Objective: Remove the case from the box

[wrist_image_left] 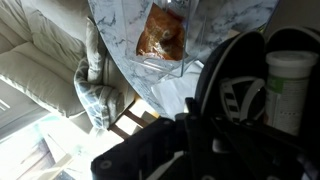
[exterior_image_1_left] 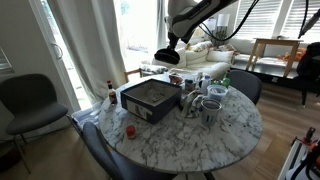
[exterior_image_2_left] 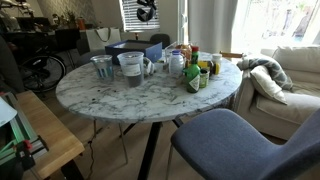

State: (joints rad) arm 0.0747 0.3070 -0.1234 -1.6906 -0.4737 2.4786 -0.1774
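Note:
The box [exterior_image_1_left: 150,98] is large and shallow, dark navy outside and grey-tan inside, and stands on the far side of the round marble table [exterior_image_1_left: 235,135]. It also shows in an exterior view [exterior_image_2_left: 135,48]. My gripper [exterior_image_1_left: 168,50] hangs well above and behind the box, shut on the small black case [exterior_image_1_left: 167,57]. In the other exterior view the gripper [exterior_image_2_left: 146,12] is high above the table. In the wrist view the case [wrist_image_left: 150,155] is a dark oblong shape across my fingers [wrist_image_left: 195,140], which are mostly hidden in shadow.
A small red round object [exterior_image_1_left: 130,130] lies near the table's front edge. Clear plastic cups [exterior_image_1_left: 210,105] and bottles [exterior_image_2_left: 200,70] crowd the table beside the box. Chairs [exterior_image_2_left: 230,140] ring the table. A sofa [wrist_image_left: 40,60] is below the wrist camera.

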